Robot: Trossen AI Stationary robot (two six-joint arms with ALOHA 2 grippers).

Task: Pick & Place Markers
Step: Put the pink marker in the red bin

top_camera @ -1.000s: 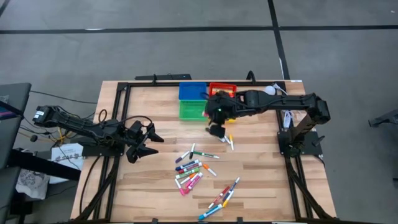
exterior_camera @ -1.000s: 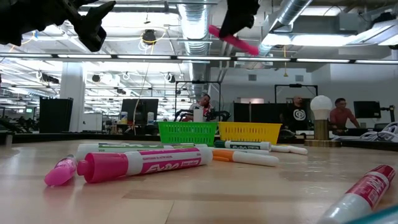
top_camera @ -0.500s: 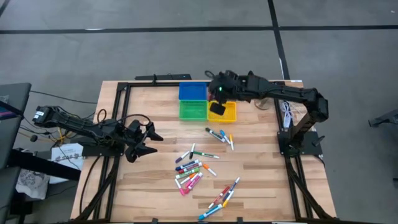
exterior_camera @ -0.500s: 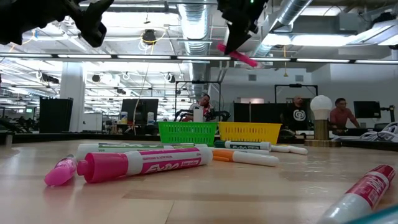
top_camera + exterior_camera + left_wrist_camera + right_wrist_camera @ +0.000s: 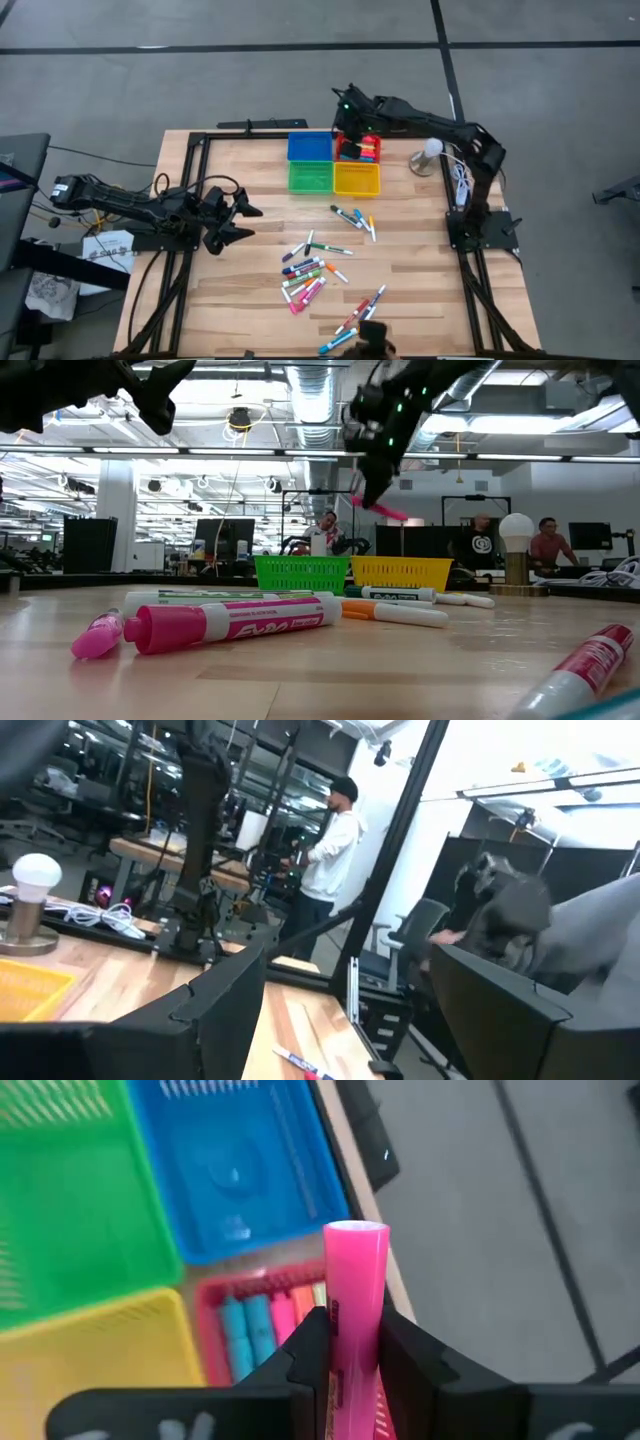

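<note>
Pink marker clamped in right claw, now carried from mid-bench to above red tray, which already holds markers. Release looks next. Remaining markers scattered mid-bench. Left claw idle at left, fingers apart.

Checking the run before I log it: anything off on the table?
One thing: a dark shape intrudes at the table's near edge by the markers; can't identify it. Otherwise normal: right gripper holds a pink marker over the red tray.

four coloured trays, lamp
</note>
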